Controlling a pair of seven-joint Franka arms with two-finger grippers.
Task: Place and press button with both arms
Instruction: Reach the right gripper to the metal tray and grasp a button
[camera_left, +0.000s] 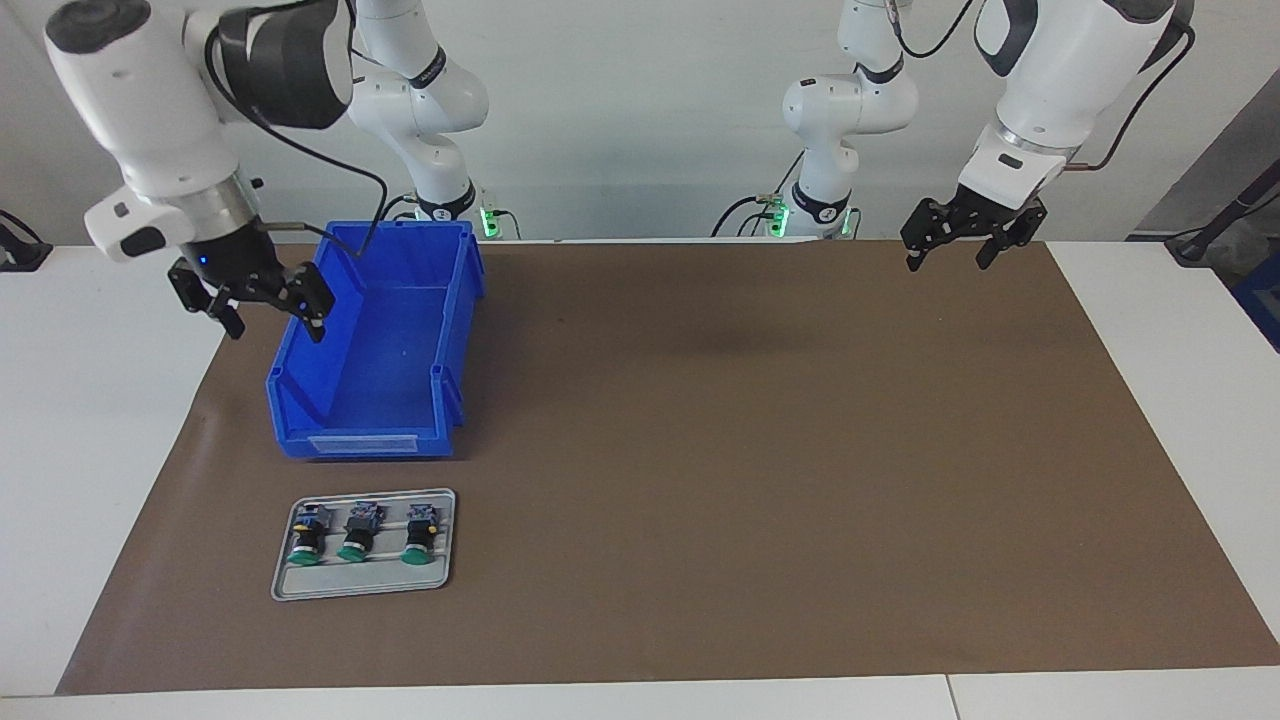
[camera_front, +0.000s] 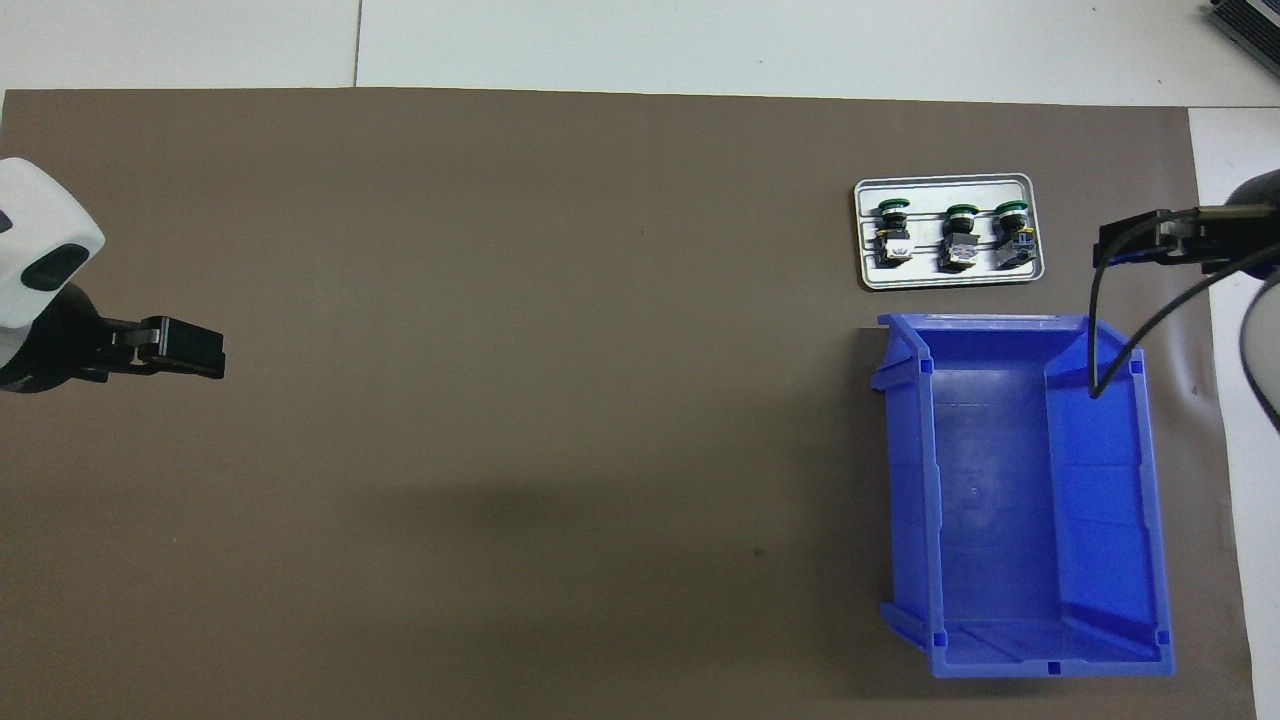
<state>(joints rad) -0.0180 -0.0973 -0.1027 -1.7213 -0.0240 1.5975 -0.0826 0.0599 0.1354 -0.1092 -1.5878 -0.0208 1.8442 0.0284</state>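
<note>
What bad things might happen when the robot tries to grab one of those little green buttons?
The three buttons lie close together on the small grey tray, so the open right gripper might bump a neighbour while picking one. The blue bin stands right beside the tray, nearer the robots, so the arm could knock its wall on the way. The left gripper waits over the mat's other end.
</note>
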